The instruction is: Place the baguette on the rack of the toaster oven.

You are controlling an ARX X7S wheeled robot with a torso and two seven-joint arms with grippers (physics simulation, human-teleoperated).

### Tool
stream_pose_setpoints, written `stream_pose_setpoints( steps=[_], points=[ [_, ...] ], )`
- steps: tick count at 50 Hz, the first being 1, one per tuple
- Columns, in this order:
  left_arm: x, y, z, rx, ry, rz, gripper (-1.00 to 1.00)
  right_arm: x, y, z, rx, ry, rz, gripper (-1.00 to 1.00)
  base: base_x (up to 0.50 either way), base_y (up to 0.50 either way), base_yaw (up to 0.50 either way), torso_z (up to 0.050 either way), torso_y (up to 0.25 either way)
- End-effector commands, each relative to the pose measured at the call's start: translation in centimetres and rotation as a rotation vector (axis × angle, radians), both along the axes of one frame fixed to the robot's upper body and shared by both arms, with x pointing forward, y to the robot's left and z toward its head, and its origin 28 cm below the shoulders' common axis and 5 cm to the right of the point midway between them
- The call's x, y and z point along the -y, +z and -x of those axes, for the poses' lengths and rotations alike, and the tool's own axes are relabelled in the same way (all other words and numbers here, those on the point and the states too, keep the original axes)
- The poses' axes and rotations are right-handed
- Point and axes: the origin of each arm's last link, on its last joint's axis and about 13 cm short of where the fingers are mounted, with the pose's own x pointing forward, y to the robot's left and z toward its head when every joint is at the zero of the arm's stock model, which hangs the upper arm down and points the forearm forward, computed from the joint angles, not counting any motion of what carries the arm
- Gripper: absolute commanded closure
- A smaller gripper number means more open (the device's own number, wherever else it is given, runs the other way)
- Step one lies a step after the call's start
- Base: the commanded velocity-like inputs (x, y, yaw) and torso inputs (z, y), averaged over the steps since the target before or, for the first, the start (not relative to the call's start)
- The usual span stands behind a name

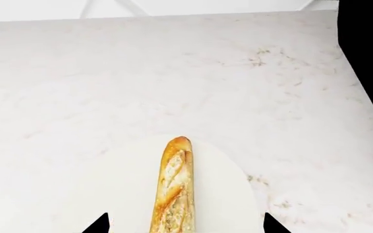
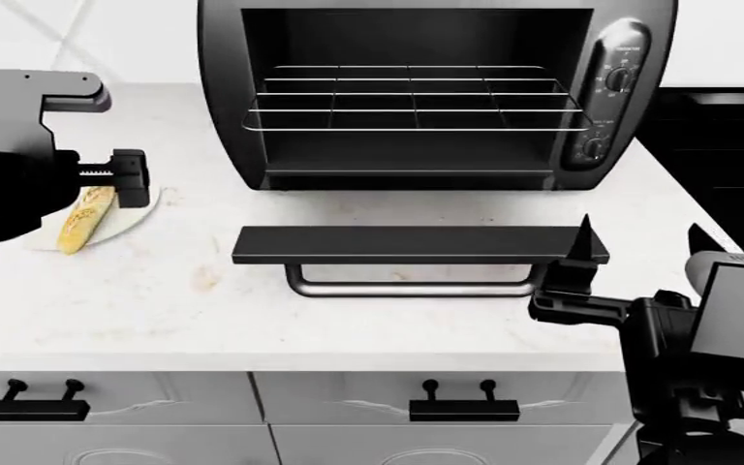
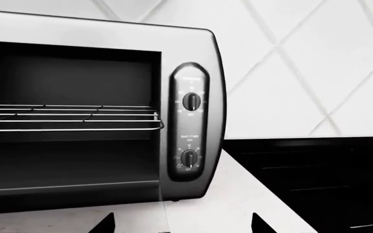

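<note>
The baguette (image 1: 172, 187) lies on a round white plate (image 1: 228, 194), golden with pale patches. My left gripper (image 1: 185, 224) hangs open over it, one black fingertip on each side and neither touching it. In the head view the baguette (image 2: 84, 219) shows at the far left, under the left gripper (image 2: 124, 180). The toaster oven (image 2: 430, 92) stands at the back with its door (image 2: 411, 244) dropped flat and the wire rack (image 2: 411, 99) bare. My right gripper (image 3: 183, 224) is open and holds nothing, facing the oven's knob panel (image 3: 190, 126) and the rack (image 3: 70, 119). It sits by the door's right end.
A black cooktop (image 2: 721, 165) lies to the right of the oven. The door's metal handle (image 2: 411, 286) juts toward the counter's front edge (image 2: 346, 363). Cabinet drawers with dark handles (image 2: 463, 407) sit below. A tiled wall (image 3: 303, 68) stands behind the oven.
</note>
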Motion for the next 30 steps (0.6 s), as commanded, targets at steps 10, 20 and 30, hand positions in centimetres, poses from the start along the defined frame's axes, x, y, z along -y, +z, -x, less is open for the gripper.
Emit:
stream_pose_setpoints(
  steps=[10,20,30],
  points=[
    [-0.9,-1.4,-0.9,-0.040,0.050,-0.015,-1.00,0.0,-0.4,0.1,-0.003,0.001,-0.002,-1.00,0.00,0.00,0.00,0.000,0.000],
    [-1.1,-1.9,-1.1,-0.048,0.061,-0.021,-1.00,0.0,-0.3,0.1,-0.006,0.002,-0.003,-1.00,0.00,0.00,0.00,0.000,0.000],
    [-1.2,-2.2,-1.3,-0.053,0.066,-0.024,-1.00,0.1,-0.3,0.1,-0.004,-0.001,-0.002,-1.00,0.00,0.00,0.00,0.000,0.000]
  ],
)
